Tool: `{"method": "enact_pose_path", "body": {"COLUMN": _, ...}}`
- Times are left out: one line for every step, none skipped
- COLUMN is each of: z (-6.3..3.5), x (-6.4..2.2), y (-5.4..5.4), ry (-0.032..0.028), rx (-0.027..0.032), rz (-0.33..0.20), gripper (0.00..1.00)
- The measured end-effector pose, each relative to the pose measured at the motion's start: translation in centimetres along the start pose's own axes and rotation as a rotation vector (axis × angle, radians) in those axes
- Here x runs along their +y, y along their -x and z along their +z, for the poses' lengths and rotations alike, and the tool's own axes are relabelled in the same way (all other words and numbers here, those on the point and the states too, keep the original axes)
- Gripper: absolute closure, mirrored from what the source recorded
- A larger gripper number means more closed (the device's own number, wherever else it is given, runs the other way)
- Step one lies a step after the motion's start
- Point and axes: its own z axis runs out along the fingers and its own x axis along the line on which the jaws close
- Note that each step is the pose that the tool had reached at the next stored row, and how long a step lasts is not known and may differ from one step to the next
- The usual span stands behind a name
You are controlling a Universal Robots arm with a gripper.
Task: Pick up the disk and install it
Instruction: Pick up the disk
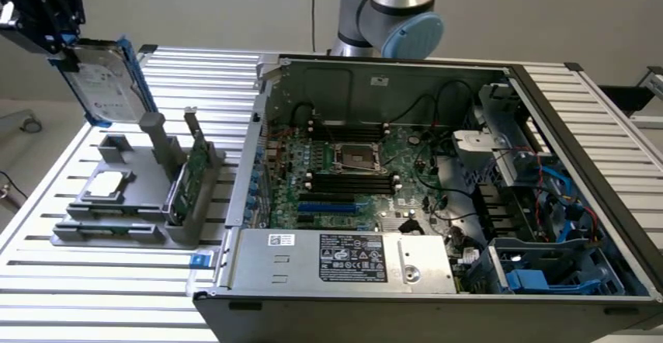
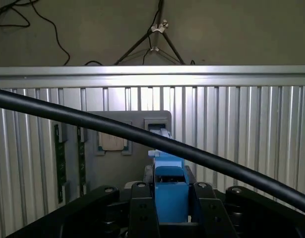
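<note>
Arm pose: the arm's (image 1: 389,9) grey and light-blue joint stood behind the open computer case (image 1: 414,188). Its gripper (image 1: 64,48) hung high at the exterior view's left, above the slatted table (image 1: 62,281).
Tool state: the gripper (image 2: 170,215) was pinching the disk, with its black fingers (image 2: 142,213) pressed on either side of the blue carrier rail.
Disk position: the disk (image 1: 104,79) hung upright on edge in the air, label side towards the exterior camera. It was clear of the grey fixture (image 1: 124,203) beneath it and to the exterior view's left of the case. In the wrist view its blue rail (image 2: 170,191) stood between the fingers.
Cable: one black cable (image 2: 92,121) crossed the wrist view in front of the fixture (image 2: 127,158).
Count: one arm, one gripper, one disk, one fixture and one case.
Fixture contents: one small square silver chip (image 1: 109,184) lay flat in a recess, and two green circuit cards (image 1: 192,176) stood on edge in slots.
Case contents: one motherboard (image 1: 347,180) and one silver power supply (image 1: 342,258) at the near edge.
Writing: the disk's white label carried print too small to read. The power supply's black-and-white label was also illegible.
</note>
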Motion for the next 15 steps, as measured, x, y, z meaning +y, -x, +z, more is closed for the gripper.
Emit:
{"method": "enact_pose_path", "body": {"z": -0.44, "x": -0.01, "y": 0.0, "ry": 0.0001, "rx": 0.0001, "rz": 0.000, "gripper": 0.67}}
{"method": "enact_pose_path", "body": {"z": -0.90, "x": -0.02, "y": 0.1, "ry": 0.0002, "rx": 0.0001, "rz": 0.000, "gripper": 0.67}}
{"method": "enact_pose_path", "body": {"z": -1.35, "x": -0.05, "y": 0.1, "ry": 0.0001, "rx": 0.0000, "rz": 0.000, "gripper": 0.67}}
{"method": "enact_pose_path", "body": {"z": -1.80, "x": -0.09, "y": 0.1, "ry": 0.0001, "rx": 0.0001, "rz": 0.000, "gripper": 0.67}}
{"method": "enact_pose_path", "body": {"z": -2.25, "x": -0.16, "y": 0.2, "ry": 0.0001, "rx": 0.0000, "rz": 0.000, "gripper": 0.67}}
{"method": "enact_pose_path", "body": {"z": -2.71, "x": -0.26, "y": 0.2, "ry": 0.0001, "rx": 0.0001, "rz": 0.000, "gripper": 0.67}}
{"method": "enact_pose_path", "body": {"z": -3.18, "x": -0.40, "y": 0.2, "ry": 0.0002, "rx": 0.0001, "rz": 0.000, "gripper": 0.67}}
{"method": "enact_pose_path", "body": {"z": -3.63, "x": -0.58, "y": 0.3, "ry": 0.0000, "rx": 0.0000, "rz": 0.000, "gripper": 0.67}}
{"method": "enact_pose_path", "body": {"z": -4.07, "x": -0.80, "y": 0.4, "ry": 0.0001, "rx": 0.0001, "rz": 0.000, "gripper": 0.67}}
{"method": "enact_pose_path", "body": {"z": -4.53, "x": -1.09, "y": 0.5, "ry": 0.0002, "rx": 0.0001, "rz": 0.000, "gripper": 0.67}}
{"method": "enact_pose_path", "body": {"z": -4.99, "x": -1.45, "y": 0.6, "ry": 0.0001, "rx": 0.0002, "rz": 0.000, "gripper": 0.67}}
{"method": "enact_pose_path", "body": {"z": -5.47, "x": -1.89, "y": 0.7, "ry": 0.0000, "rx": 0.0001, "rz": 0.000, "gripper": 0.67}}
{"method": "enact_pose_path", "body": {"z": -5.92, "x": -2.33, "y": 0.7, "ry": 0.0003, "rx": 0.0002, "rz": 0.000, "gripper": 0.67}}
{"method": "enact_pose_path", "body": {"z": -6.39, "x": -2.76, "y": 0.8, "ry": 0.0005, "rx": 0.0002, "rz": 0.000, "gripper": 0.67}}
{"method": "enact_pose_path", "body": {"z": -6.85, "x": -3.20, "y": 0.8, "ry": 0.0007, "rx": 0.0002, "rz": 0.000, "gripper": 0.67}}
